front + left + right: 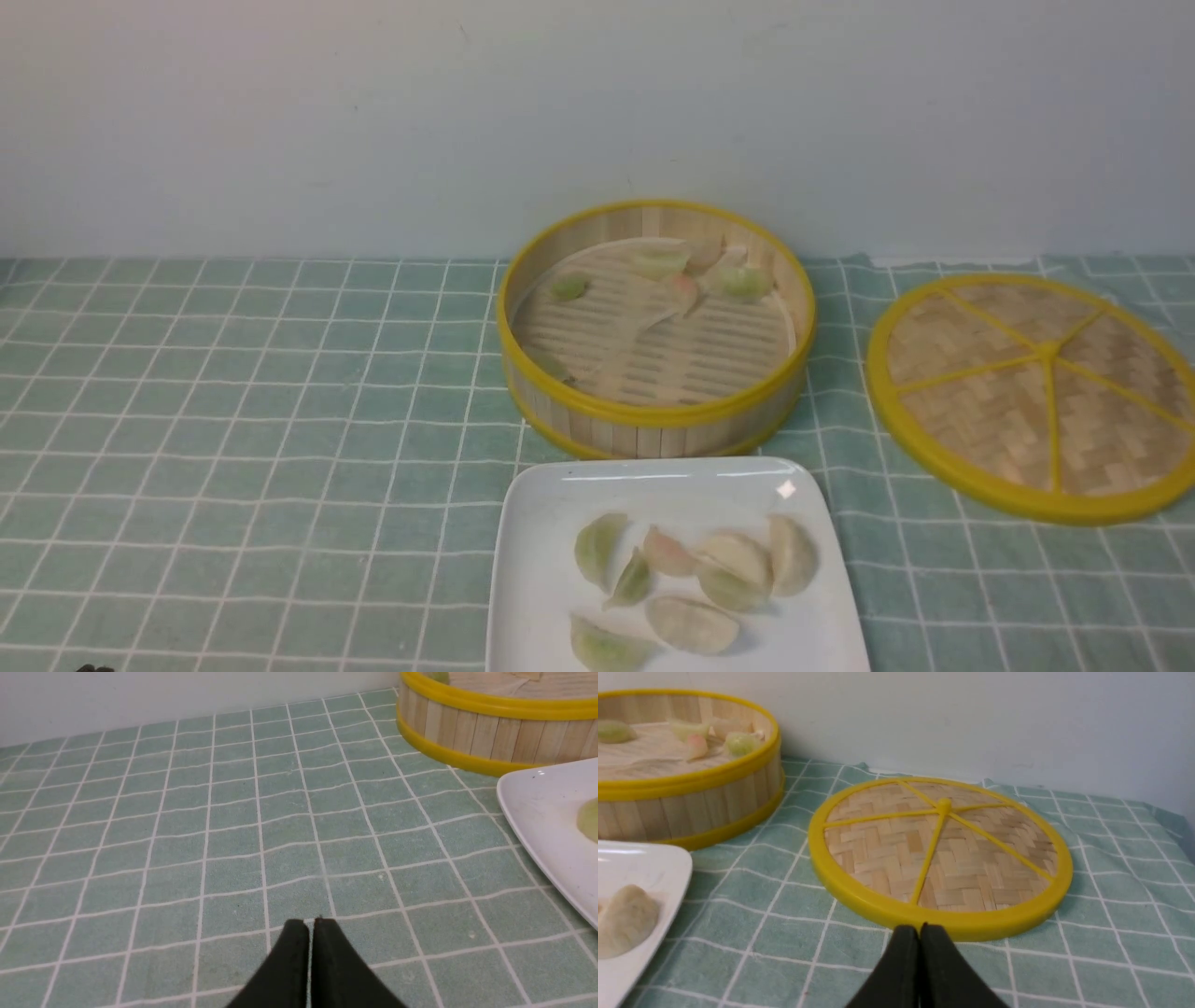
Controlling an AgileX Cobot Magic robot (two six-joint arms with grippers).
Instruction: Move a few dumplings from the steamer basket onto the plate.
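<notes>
A: Where do we see the dumplings?
B: Mostly on the plate, lower centre; a few in the steamer basket above it.
A: Our grippers?
B: Left gripper and right gripper both pressed closed, holding nothing.

Soft, even light fills all three views — bright enough, with only faint shadows under the steamer and the lid. The plate shows glare: a small white glint near its far rim and pale streaks along the edge. The front view is slightly hazy, the dumplings soft-edged. In both wrist views the black tool is close and blurred — no detail shows on it.
</notes>
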